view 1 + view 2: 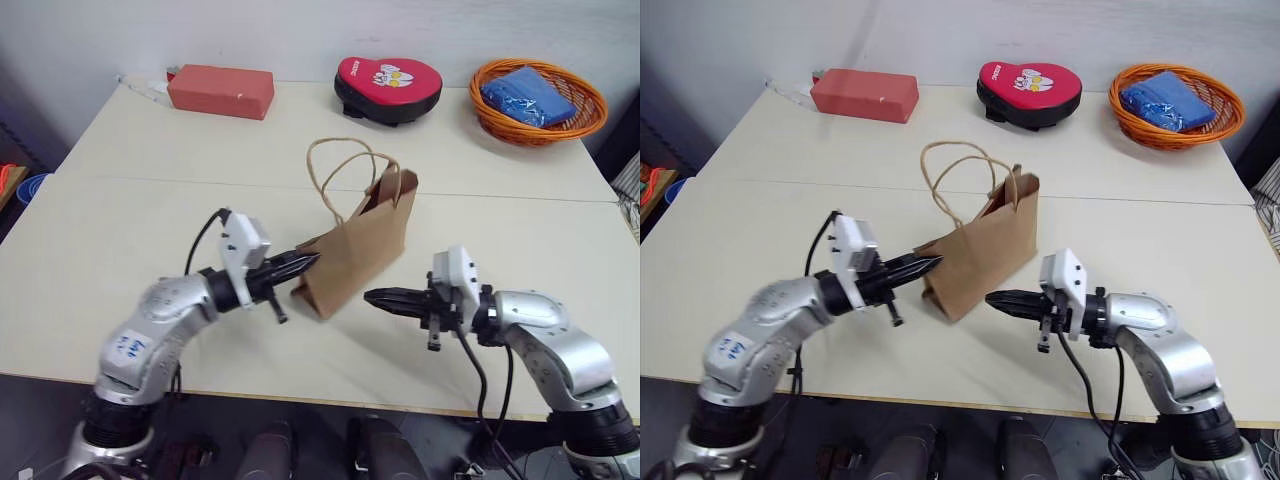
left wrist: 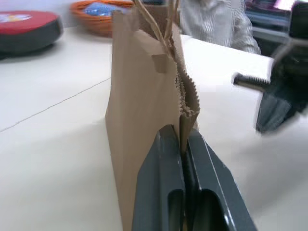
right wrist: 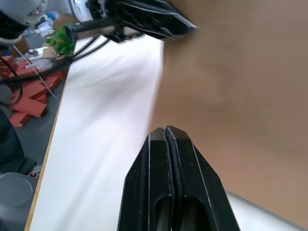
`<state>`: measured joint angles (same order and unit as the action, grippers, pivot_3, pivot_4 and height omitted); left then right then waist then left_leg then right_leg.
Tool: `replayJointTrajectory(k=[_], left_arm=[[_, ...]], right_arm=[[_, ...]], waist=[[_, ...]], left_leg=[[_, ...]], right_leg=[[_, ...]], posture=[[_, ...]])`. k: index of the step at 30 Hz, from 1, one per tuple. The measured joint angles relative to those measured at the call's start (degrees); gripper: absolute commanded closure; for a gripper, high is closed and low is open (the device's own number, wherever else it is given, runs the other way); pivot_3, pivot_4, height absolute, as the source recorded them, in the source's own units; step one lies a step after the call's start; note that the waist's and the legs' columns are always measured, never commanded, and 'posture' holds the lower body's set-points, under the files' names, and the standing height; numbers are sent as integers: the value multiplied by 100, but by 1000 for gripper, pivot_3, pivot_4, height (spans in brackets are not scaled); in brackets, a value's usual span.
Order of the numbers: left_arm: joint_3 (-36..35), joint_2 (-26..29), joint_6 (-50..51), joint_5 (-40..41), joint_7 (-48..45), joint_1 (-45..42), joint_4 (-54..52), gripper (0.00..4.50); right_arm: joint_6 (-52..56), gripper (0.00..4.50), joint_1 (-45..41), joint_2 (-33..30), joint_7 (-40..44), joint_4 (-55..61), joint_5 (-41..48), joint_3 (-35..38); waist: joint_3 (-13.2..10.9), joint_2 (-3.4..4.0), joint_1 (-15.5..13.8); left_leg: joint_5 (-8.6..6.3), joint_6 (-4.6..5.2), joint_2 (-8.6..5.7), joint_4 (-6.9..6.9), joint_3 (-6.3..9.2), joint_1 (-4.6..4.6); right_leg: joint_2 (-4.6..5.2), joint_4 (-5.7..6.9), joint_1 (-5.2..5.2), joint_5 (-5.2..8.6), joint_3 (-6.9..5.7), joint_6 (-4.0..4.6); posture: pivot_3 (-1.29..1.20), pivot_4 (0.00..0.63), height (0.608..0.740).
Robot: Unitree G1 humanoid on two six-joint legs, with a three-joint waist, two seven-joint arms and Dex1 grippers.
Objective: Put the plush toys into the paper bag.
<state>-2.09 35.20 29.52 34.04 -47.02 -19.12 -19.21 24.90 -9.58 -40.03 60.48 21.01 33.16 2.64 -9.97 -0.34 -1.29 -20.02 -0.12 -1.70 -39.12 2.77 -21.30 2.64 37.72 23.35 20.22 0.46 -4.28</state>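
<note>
While the left gripper (image 1: 308,262) pinches the paper bag (image 1: 362,245) by its edge
Right gripper (image 1: 372,297) sits closed, empty, just beside it

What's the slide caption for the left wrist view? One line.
Left gripper shut on the paper bag, pinching its serrated top edge; right gripper waits beyond.

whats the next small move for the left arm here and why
Probably draw the pinched edge outward to spread the mouth. The left gripper is shut on the paper bag rim, the bag is only partly open, and the right gripper sits shut beside it, holding nothing.
</note>
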Motion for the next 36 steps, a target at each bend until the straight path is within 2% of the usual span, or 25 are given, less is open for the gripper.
replayJointTrajectory(k=[4,8,13,17,20,23,27,32,33,34,36], left_arm=[[-123,273,-804,74,-1767,-868,1409,4481],[186,104,-1821,-261,-3062,-1773,2803,4481],[447,-266,-2589,-580,-3892,-2128,3881,4481],[536,-375,-3136,-858,-3898,-2210,4725,4481],[502,-374,-3455,-1056,-3891,-2489,5296,3904],[420,-331,-3569,-1124,-3890,-2611,5499,2980],[304,-232,-3470,-1124,-3892,-2601,5439,1751],[176,113,-3127,-1070,-3887,-2331,4836,224],[108,188,-3066,-1068,-3860,-2191,4671,32],[38,256,-3013,-1059,-3817,-2051,4553,32],[-208,542,-2936,-1050,-3592,-1468,4102,0]], right_arm=[[-223,4500,437,-466,296,-13,36,735],[-522,4500,994,-658,520,-112,72,1456],[-978,4500,1684,-703,736,-235,-3,2067],[-1316,4500,2097,-676,900,-276,-6,2314],[-1379,4500,2161,-648,881,-255,15,2341],[-1405,4500,2114,-588,837,-237,20,2323],[-1467,4500,1989,-535,813,-247,20,2220],[-1482,4500,1829,-536,898,-408,22,2074],[-1480,4500,1782,-536,918,-464,30,2050],[-1482,4500,1755,-537,931,-519,35,2042],[-1373,4115,1647,-586,954,-637,144,2058]], waist=[[0,-1,-50],[0,0,-31],[-1,-1,21],[-1,-2,30],[-1,-3,17],[-1,-3,16],[-1,-3,5],[-1,-2,20],[0,-2,34],[0,-2,39],[-1,-1,99]], left_leg=[[0,3,-7,-3,11,0],[-2,6,-9,-1,9,1],[-3,8,-6,-1,-1,7],[-3,9,-5,-8,-3,13],[-2,10,-6,-16,-4,14],[-2,10,-6,-14,-2,12],[-2,10,-6,-13,-2,6],[-2,9,-5,-11,-1,7],[-2,9,-5,-10,-1,8],[-2,9,-5,-10,-1,8],[-2,9,-3,-6,-2,9]], right_leg=[[7,-16,-17,0,-12,-1],[4,-15,-20,0,-15,-1],[-1,7,-19,-1,-6,-3],[-2,6,-19,-1,-1,-2],[-1,13,-19,-1,0,-3],[-1,13,-16,-1,0,-3],[1,13,-9,-1,0,-3],[1,13,-8,-1,2,-3],[1,14,-8,-1,2,-3],[2,14,-7,-1,2,-3],[2,15,-5,-1,6,-3]], posture=[[0,150,740],[0,150,740],[0,150,740],[0,150,740],[0,150,740],[0,150,740],[0,150,740],[0,150,740],[0,150,740],[0,150,740],[0,150,740]])
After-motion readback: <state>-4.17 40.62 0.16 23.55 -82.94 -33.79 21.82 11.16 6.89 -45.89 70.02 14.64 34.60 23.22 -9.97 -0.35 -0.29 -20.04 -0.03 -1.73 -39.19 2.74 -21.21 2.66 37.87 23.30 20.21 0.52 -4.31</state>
